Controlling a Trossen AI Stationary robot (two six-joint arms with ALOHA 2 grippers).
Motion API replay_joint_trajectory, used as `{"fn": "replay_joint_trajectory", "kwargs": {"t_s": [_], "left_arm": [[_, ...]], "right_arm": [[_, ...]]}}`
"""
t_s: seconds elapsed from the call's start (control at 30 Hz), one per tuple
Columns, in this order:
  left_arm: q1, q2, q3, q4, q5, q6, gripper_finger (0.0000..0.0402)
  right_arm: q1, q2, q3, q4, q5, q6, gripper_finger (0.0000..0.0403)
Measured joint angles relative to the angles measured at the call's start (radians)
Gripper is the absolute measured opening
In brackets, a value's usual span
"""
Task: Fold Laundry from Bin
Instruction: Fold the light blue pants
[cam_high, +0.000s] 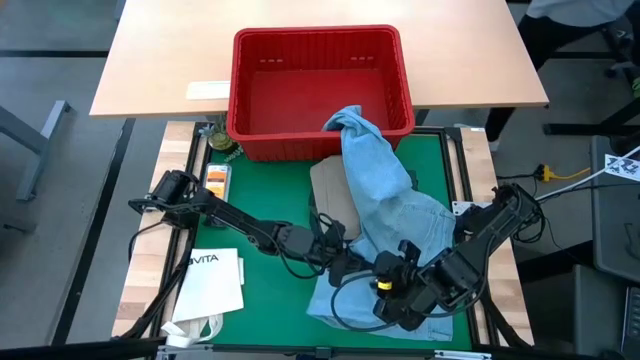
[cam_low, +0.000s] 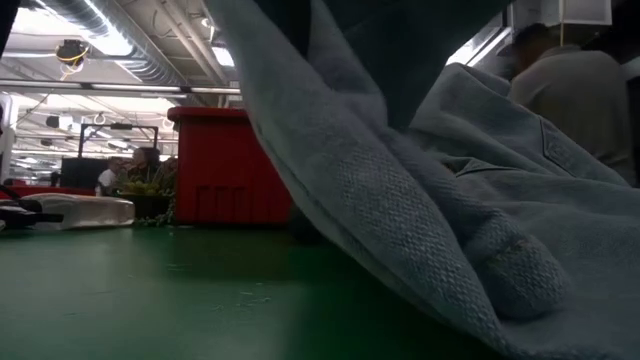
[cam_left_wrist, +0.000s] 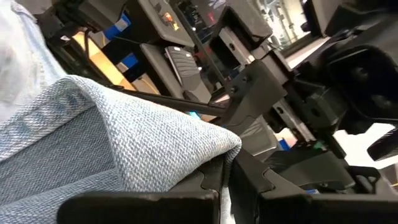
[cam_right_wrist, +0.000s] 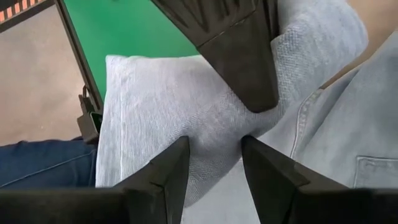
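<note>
**Drawing the jeans out of the bin, both arms at the near end**

Stretching from the bin's near right corner down to the near edge of the green mat (cam_high: 270, 205), the light blue denim jeans (cam_high: 385, 195) lie with their long axis running far to near, leaning slightly rightward. The far end still hangs over the rim of the red bin (cam_high: 320, 95), so the garment points from the crate toward the robot. A khaki-tan garment (cam_high: 330, 190) lies partly under the jeans on the mat, left of them.

The step in hand looks like pulling the jeans fully clear of the bin to spread them on the surface before any fold. Both arms meet at the near end of the denim. The left gripper (cam_left_wrist: 224, 177) has its fingers together, pinching a fold of denim. The right gripper (cam_right_wrist: 214, 171) sits just beside it with its fingers apart around a bunched ridge of cloth; whether it truly grips cannot be told.

The next move probably calls for drawing the near end farther toward the robot, so the far end slides off the rim, then laying the jeans flat.
</note>
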Motion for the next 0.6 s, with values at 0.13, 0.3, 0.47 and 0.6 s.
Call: {"fn": "replay_joint_trajectory", "kwargs": {"t_s": [0.13,0.3,0.47,0.6], "left_arm": [[0.001,0.0,0.0,0.009,0.011,0.0,0.0008],[0.001,0.0,0.0,0.009,0.017,0.0,0.0008],[0.001,0.0,0.0,0.008,0.019,0.0,0.0008],[0.001,0.0,0.0,0.008,0.025,0.001,0.0012]], "right_arm": [[0.001,0.0,0.0,0.001,0.05,-0.003,0.0152],[0.001,0.0,0.0,-0.002,0.051,-0.022,0.0139],[0.001,0.0,0.0,-0.003,0.068,-0.048,0.0067],[0.001,0.0,0.0,-0.004,0.08,-0.088,0.001]]}}
